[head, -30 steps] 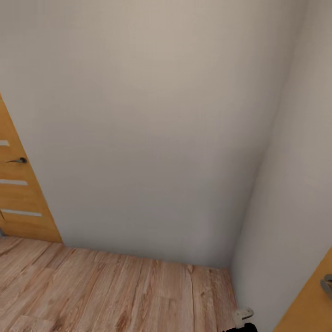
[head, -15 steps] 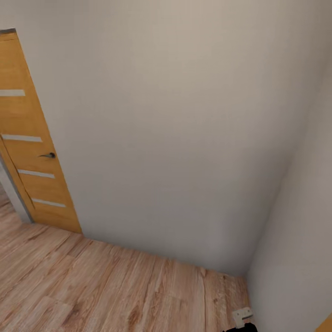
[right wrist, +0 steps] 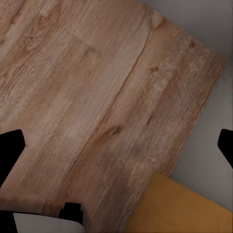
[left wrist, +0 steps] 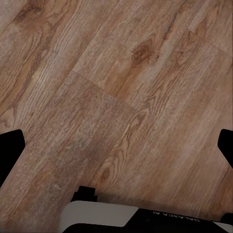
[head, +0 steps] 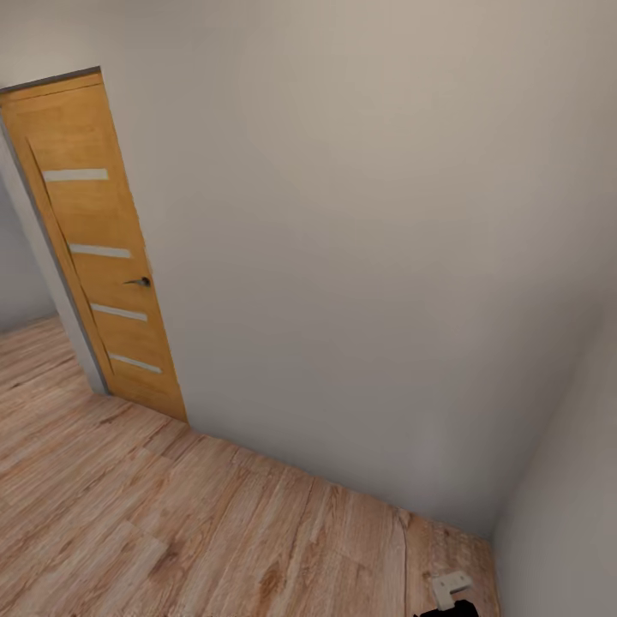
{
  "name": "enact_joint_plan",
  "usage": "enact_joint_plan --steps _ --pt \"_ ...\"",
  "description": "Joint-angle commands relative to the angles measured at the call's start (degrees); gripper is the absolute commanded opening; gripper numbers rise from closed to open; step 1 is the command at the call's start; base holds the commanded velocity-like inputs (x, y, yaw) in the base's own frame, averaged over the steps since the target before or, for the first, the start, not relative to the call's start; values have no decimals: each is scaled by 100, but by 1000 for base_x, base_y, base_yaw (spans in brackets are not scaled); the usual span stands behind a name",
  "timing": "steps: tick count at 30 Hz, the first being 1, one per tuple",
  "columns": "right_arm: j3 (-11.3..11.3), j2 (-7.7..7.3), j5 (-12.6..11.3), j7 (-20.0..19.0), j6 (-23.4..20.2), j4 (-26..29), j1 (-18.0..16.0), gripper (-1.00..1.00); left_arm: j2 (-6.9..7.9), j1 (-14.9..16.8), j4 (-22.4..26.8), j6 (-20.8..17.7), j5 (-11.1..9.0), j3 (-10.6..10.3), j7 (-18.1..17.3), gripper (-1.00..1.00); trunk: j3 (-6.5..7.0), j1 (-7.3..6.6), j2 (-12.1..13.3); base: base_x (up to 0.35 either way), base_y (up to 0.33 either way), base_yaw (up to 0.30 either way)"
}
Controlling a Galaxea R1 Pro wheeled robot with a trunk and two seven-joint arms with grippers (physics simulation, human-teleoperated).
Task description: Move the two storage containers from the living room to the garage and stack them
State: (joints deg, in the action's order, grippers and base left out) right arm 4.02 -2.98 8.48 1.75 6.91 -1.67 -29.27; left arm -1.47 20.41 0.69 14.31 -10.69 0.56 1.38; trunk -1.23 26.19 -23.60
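The two storage containers are out of view, and so is the garage. My left gripper [left wrist: 116, 148] hangs open over light wood-plank flooring [left wrist: 121, 87], its dark fingertips [left wrist: 10, 145] far apart at the picture's edges with nothing between them. My right gripper [right wrist: 116, 145] is open too, over the same planks [right wrist: 82, 92] near a wall's foot, and holds nothing.
A plain beige wall [head: 368, 240] stands straight ahead and meets a second wall [head: 574, 480] in a corner at the right. An orange wooden door [head: 98, 248] stands shut at the left beside a passage. An orange door panel [right wrist: 184, 208] lies close by my right gripper.
The whole head view has swung leftwards: the left door has slid into the picture, and the orange door at the right edge has left it. Both grippers are as before.
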Motion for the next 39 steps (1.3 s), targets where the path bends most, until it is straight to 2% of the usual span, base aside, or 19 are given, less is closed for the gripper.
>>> enact_joint_plan --steps 1,9,39 --pt "38 -1 31 18 30 -18 -9 100 2 7 -7 20 -20 4 12 100 -13 4 -12 0 0 270" --pt "38 -1 31 18 30 -18 -9 100 -3 7 -7 14 -20 -2 12 100 -13 4 -12 107 0 270" --pt "38 -1 31 18 30 -17 -9 100 -10 7 -7 11 -28 1 12 100 -13 4 -12 323 0 270"
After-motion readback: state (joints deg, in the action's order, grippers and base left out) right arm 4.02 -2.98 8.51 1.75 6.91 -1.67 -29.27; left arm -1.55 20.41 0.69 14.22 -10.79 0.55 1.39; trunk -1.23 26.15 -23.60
